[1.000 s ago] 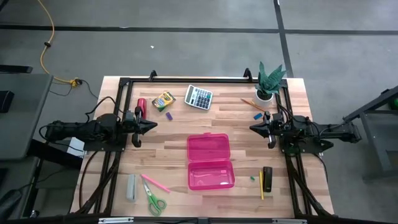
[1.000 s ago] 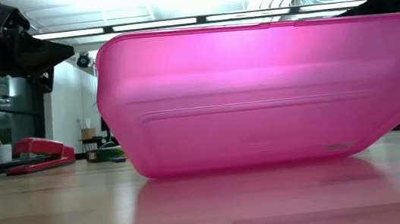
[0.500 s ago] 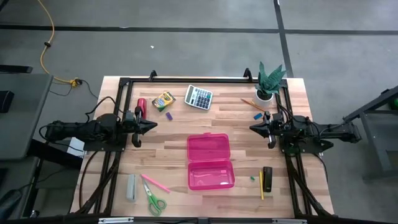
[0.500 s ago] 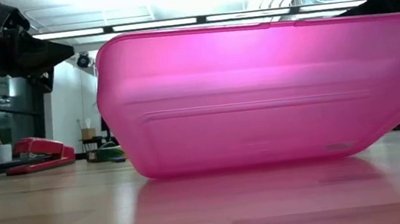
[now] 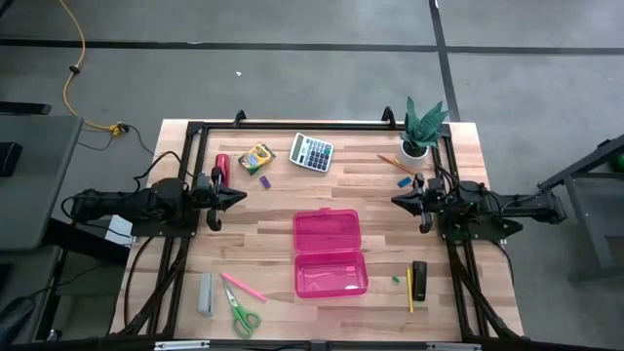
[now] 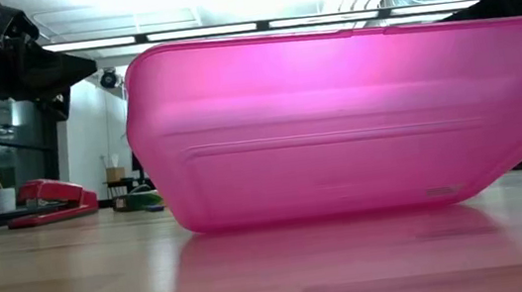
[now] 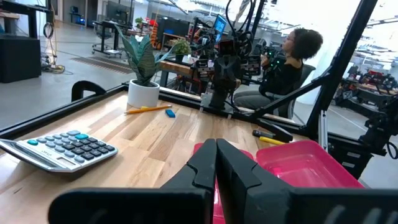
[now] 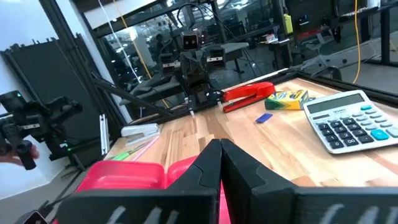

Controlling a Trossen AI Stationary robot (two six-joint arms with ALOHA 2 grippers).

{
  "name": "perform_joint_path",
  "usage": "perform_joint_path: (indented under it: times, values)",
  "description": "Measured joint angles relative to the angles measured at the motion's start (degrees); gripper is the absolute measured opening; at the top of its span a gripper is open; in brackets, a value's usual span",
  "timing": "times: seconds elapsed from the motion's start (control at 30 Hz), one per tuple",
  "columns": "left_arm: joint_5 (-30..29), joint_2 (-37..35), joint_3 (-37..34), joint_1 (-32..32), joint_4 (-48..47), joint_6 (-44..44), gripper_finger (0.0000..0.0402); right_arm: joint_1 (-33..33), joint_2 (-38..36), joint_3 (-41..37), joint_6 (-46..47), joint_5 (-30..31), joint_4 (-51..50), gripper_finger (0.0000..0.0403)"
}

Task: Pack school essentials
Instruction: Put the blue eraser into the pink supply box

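Note:
The open pink case (image 5: pixel 330 253) lies mid-table and fills the low view (image 6: pixel 348 120). The crayon box (image 5: pixel 257 156) and a purple eraser (image 5: pixel 264 180) lie far left. Green-handled scissors (image 5: pixel 243 312) and a pink pencil (image 5: pixel 243 289) lie near left. An orange pencil (image 5: pixel 394 163) and a blue eraser (image 5: pixel 404 181) lie by the plant. A yellow pencil (image 5: pixel 409 290) and a green eraser (image 5: pixel 396 279) lie near right. My left gripper (image 5: pixel 240 196) hovers shut at the left; my right gripper (image 5: pixel 396 201) hovers shut at the right. Both point at the table's middle.
A calculator (image 5: pixel 312 152) and a red stapler (image 5: pixel 221 167) lie at the far side, a potted plant (image 5: pixel 419 130) at the far right corner. A grey stapler (image 5: pixel 206 293) lies near left, a black one (image 5: pixel 419 280) near right. A seated person (image 7: pixel 283 62) shows beyond the table.

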Motion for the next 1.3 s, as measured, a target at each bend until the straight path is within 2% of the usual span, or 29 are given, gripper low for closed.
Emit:
perform_joint_path:
  times: [0.1,0.2,0.3,0.37,0.4,0.47,0.57,0.7,0.83,0.9,0.97,1.13,1.3]
  values:
    - [0.00,0.01,0.00,-0.01,-0.01,0.05,0.0001,0.00,0.00,0.00,-0.30,1.41,1.71,0.0000]
    - [0.00,0.00,0.01,-0.02,0.00,-0.03,0.0001,-0.01,0.00,-0.01,5.89,4.69,8.24,0.0000]
    - [0.00,0.00,0.01,0.00,0.00,0.05,0.0001,-0.02,0.00,-0.02,11.28,13.37,20.19,0.0000]
    - [0.00,0.02,0.00,0.00,0.00,-0.03,0.0001,-0.07,0.00,0.05,11.31,18.70,29.59,0.0000]
    - [0.00,0.00,0.00,0.00,0.08,-0.42,0.0001,-0.15,0.02,0.49,9.95,19.71,32.42,0.0000]
    - [-0.11,0.02,0.00,-0.02,1.66,-4.50,0.0001,-0.16,0.39,3.12,6.55,17.59,33.99,0.0000]
    - [-2.32,0.02,0.01,-0.02,5.08,-12.78,0.0001,-0.15,2.35,9.83,2.99,12.47,27.35,0.0000]
    - [-6.01,0.01,0.00,-0.02,10.33,-19.94,0.0001,-0.15,8.68,19.99,2.45,12.34,11.83,0.0000]
    - [-10.76,0.22,0.04,0.02,19.68,-26.34,0.0001,-0.15,15.63,27.46,4.18,12.37,3.22,0.0000]
    - [-8.32,1.18,1.31,0.02,23.87,-25.38,0.0001,-0.15,18.40,29.93,4.87,13.18,2.40,0.0000]
    - [-5.17,2.64,4.66,-0.07,23.99,-22.34,0.0000,-0.15,20.61,31.62,5.03,15.10,1.78,0.0000]
    - [-4.28,9.10,16.37,0.02,14.49,-12.14,0.0000,-0.20,25.77,34.39,5.03,18.90,1.18,0.0000]
    - [-2.31,15.05,26.48,0.03,4.71,-6.75,0.0000,-0.20,30.29,37.80,3.94,19.78,1.43,0.0000]
